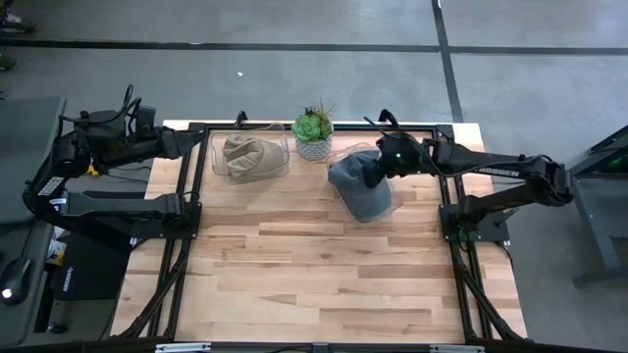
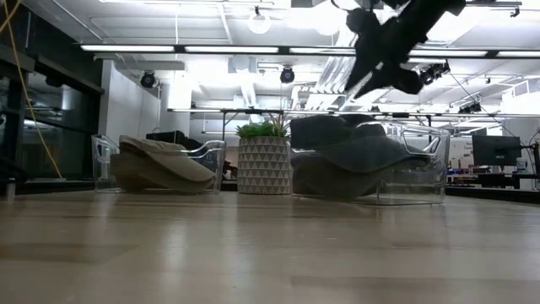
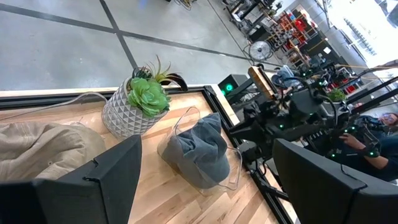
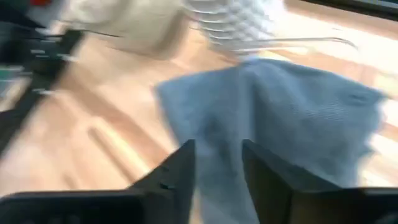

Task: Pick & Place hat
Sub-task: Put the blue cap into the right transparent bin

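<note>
A grey-blue hat [image 1: 361, 186] lies in a clear bin [image 1: 397, 201] at the table's far right and hangs over its rim; it also shows in the low view [image 2: 354, 156]. A beige hat [image 1: 247, 157] lies in a second clear bin [image 1: 285, 147] at the far left. My right gripper [image 1: 381, 162] hovers above the grey-blue hat, clear of it in the low view [image 2: 380, 59]. Its fingers are a little apart and empty [image 4: 217, 168]. My left gripper [image 1: 201, 147] waits beside the beige hat's bin, wide open and empty [image 3: 205, 186].
A potted succulent in a white patterned pot [image 1: 314, 132] stands between the two bins at the far edge. The black frame rails [image 1: 186, 206] run along both sides of the table. The near half of the wooden top [image 1: 314, 284] is bare.
</note>
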